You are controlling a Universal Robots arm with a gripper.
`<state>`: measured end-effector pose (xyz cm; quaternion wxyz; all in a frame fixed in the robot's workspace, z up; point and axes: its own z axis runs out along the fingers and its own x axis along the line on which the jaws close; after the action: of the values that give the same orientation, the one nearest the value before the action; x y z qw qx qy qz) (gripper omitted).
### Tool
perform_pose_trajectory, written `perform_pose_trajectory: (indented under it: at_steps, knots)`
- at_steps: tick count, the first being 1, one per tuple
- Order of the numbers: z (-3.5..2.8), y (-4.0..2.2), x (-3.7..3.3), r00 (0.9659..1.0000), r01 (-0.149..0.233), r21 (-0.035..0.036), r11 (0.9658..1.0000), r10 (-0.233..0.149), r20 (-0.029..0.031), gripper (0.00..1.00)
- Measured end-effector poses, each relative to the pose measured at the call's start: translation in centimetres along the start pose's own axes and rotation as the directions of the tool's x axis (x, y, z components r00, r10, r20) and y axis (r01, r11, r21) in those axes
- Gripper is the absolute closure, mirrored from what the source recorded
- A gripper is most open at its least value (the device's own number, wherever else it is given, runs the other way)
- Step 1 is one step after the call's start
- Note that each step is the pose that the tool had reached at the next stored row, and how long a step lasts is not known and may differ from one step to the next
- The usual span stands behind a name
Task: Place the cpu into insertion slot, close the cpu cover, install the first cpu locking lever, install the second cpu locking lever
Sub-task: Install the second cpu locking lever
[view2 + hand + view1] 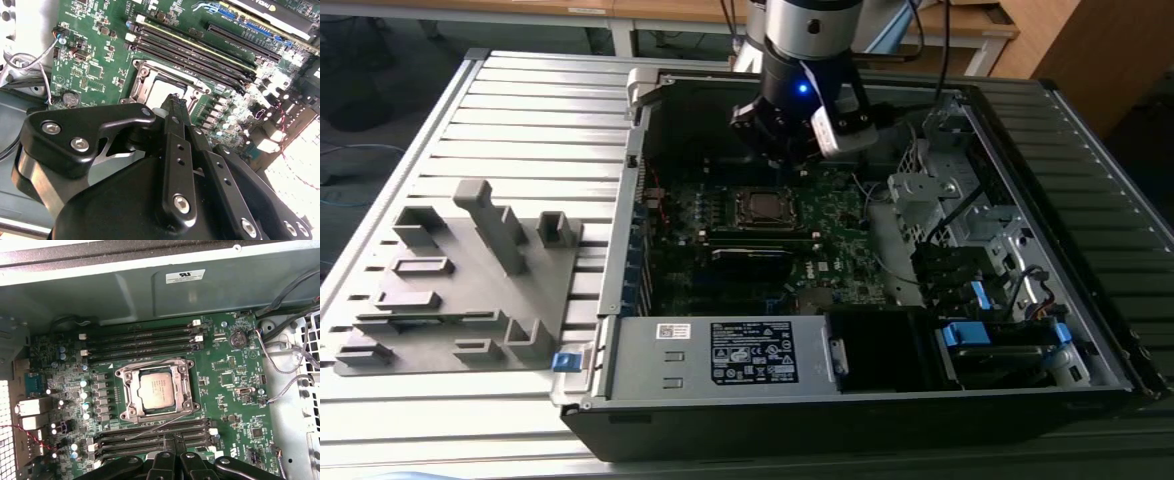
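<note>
First wrist view, straight down on the green motherboard [230,385]: spotted the cpu [156,391] lying flat and square inside the insertion slot [121,395], dull silver top facing up. Found the cpu cover [181,390] down over the slot too, framing the chip through the cut-out, so reckoned those two bits done.

Couldn't call the levers locked though. Saw one thin wire lever [155,363] running along the slot's edge on the memory-slot [145,335] side, and a second lever [160,425] sticking out at an angle past the slot's opposite edge, toward the gripper [173,456]. Looked loose, not tucked under any hook, but hard to be sure.

Second wrist view: caught the gripper [172,100] with fingers clenched together, nothing pinched between them, tip hanging just beside the slot and apart from the cover. Exterior view: same story, gripper [787,150] hovering inside the open case above the slot.

Judged the lever work as the step in hand. Needed to press with the closed tip on the lever's handle end, not on the cover or chip. Needed to push down first, then sideways under the catch beside the slot, slow and steady. Worth watching for the wire springing back or slipping off the tip.
</note>
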<state>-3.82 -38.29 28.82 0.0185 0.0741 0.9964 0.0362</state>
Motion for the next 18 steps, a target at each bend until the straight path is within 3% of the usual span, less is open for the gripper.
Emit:
perform_pose_trajectory:
  at_steps: [18]
  knots:
    - [0.04, -0.08, 0.50, 1.0000, 0.000, 0.0000, 1.0000, 0.000, 0.0000, 0.89]
